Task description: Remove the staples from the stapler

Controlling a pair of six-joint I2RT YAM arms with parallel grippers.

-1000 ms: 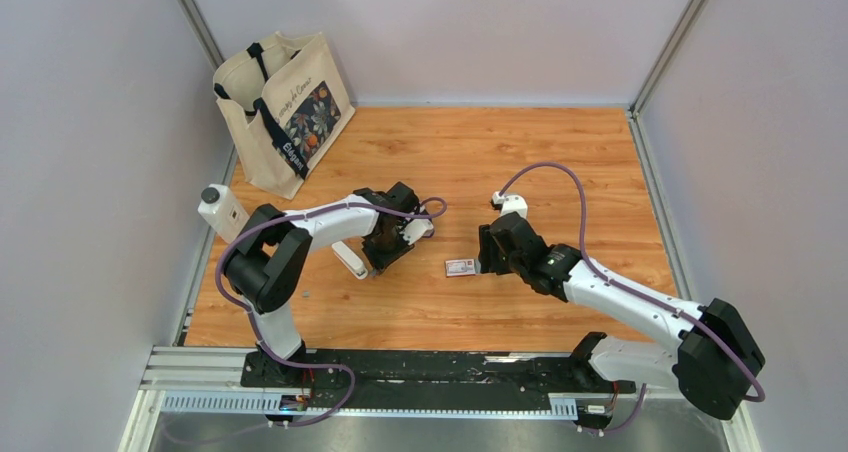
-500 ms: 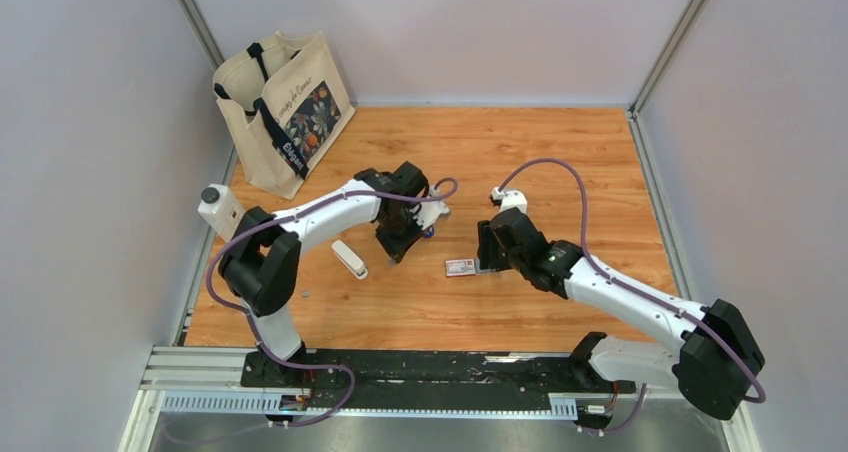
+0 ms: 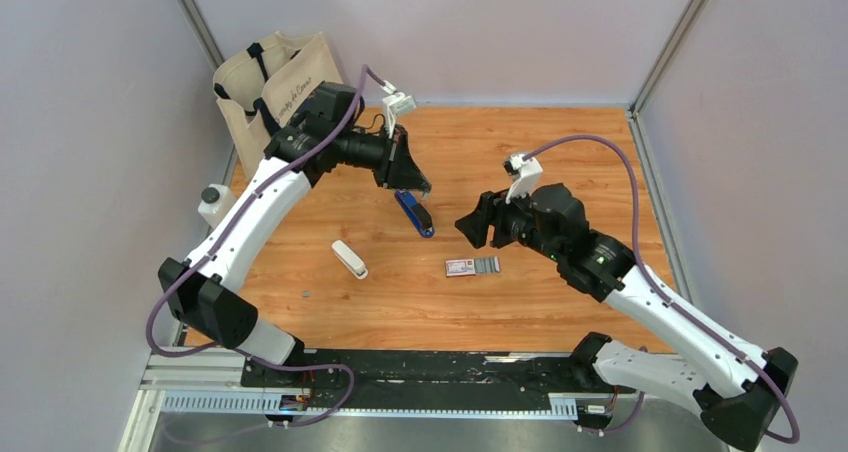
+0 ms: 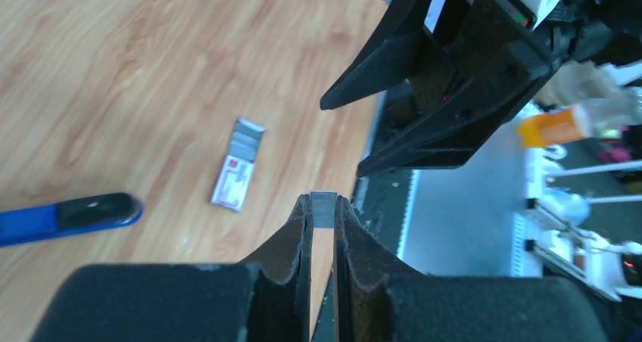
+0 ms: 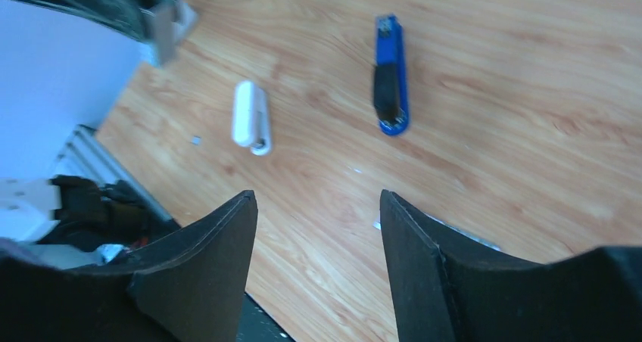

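Left jaws: being held pressed together on a thin grey strip (image 4: 323, 208), judged to be staples; now being carried high over the table (image 3: 560, 162), whereas a second ago they were being worked low down, close to the white bar (image 3: 349, 258)
Stapler (image 3: 415, 213): being left lying flat on the table just beneath the left jaws, no longer being covered by them; being seen well ahead of the right jaws
Right jaws: being spread apart with nothing between them; being raised away from the red-and-white packet (image 3: 472, 266), against which they were being kept a second ago
Meaning for the task: the strip is apparently being drawn clear of the stapler, so the unloading is being judged nearly done; the strip is not yet being set down
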